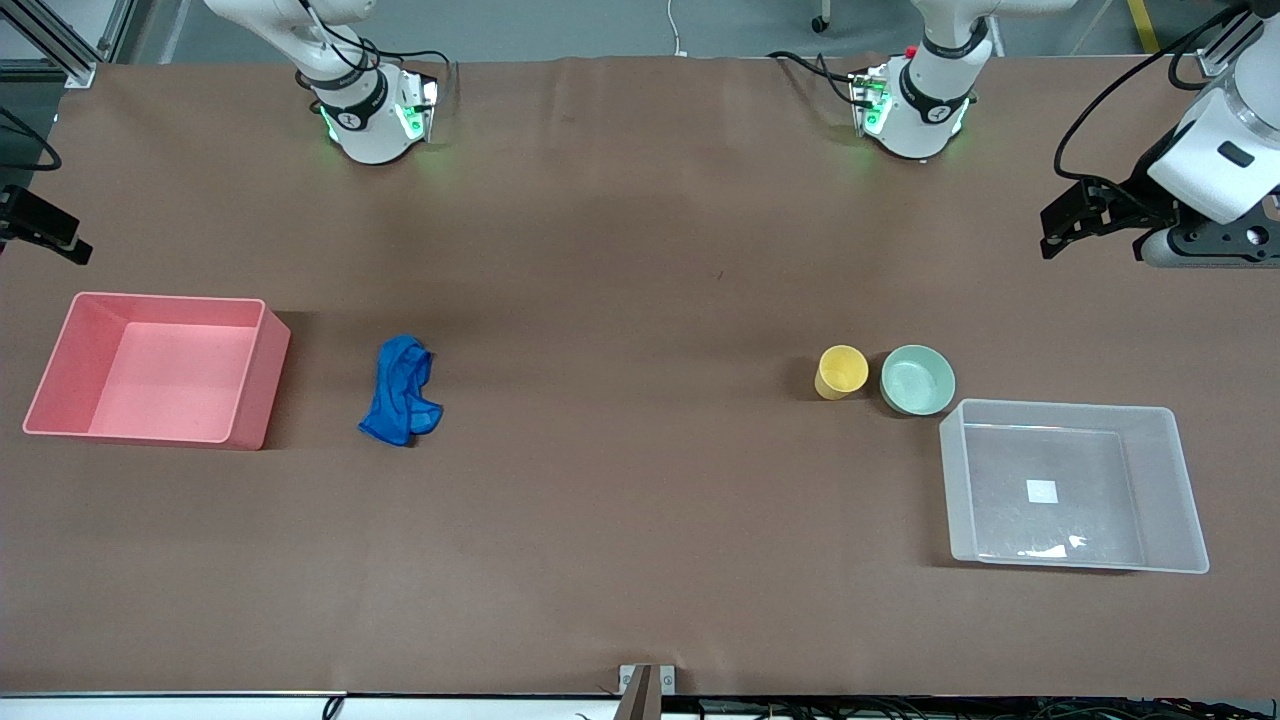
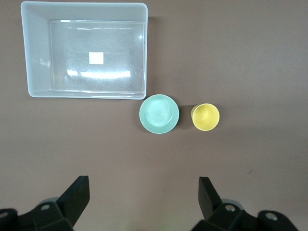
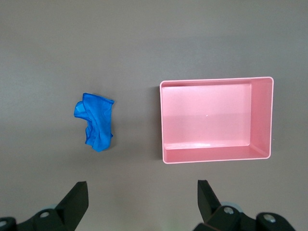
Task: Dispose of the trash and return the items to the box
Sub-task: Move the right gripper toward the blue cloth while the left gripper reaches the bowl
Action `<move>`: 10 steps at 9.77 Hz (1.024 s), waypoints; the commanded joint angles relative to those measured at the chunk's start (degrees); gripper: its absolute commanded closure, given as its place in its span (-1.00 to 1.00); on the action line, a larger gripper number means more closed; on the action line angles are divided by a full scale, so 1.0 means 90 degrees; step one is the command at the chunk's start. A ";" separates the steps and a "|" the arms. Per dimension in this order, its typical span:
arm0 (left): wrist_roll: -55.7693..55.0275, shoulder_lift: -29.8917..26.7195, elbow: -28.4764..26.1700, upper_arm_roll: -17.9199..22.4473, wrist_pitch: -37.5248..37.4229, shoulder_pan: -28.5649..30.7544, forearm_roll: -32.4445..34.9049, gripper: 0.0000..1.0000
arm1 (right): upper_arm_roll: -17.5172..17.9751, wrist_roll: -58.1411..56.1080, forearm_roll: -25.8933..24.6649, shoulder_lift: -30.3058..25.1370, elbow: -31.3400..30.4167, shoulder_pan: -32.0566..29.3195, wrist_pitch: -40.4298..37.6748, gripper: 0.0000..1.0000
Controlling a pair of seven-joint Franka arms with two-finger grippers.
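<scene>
The blue cloth lies crumpled on the table beside the pink bin, and shows in the right wrist view. The yellow cup and the mint-green bowl stand upright side by side, next to the clear box, which has a white label on its bottom. All three show in the left wrist view: cup, bowl, box. My left gripper is open and empty, high over the left arm's end of the table. My right gripper is open and empty, high over the right arm's end.
An empty pink bin stands at the right arm's end of the table, also in the right wrist view. The brown table covering spreads between the cloth and the cup. The two arm bases stand along the table's edge farthest from the front camera.
</scene>
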 commanded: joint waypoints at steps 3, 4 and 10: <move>0.0123 0.0135 0.0061 0.0031 -0.0133 0.0006 0.0036 -1.00 | 0.0025 0.0081 0.0050 -0.0011 -0.0013 -0.0051 -0.0024 -1.00; 0.0123 0.0173 0.0041 0.0031 -0.0133 0.0015 -0.0022 -1.00 | 0.0025 0.0081 0.0050 -0.0011 -0.0013 -0.0051 -0.0024 -1.00; 0.0259 -0.0294 -0.2169 0.0225 0.1609 0.0132 -0.0140 -0.91 | 0.0073 0.0091 0.0050 -0.0001 -0.0022 -0.0002 -0.0034 -1.00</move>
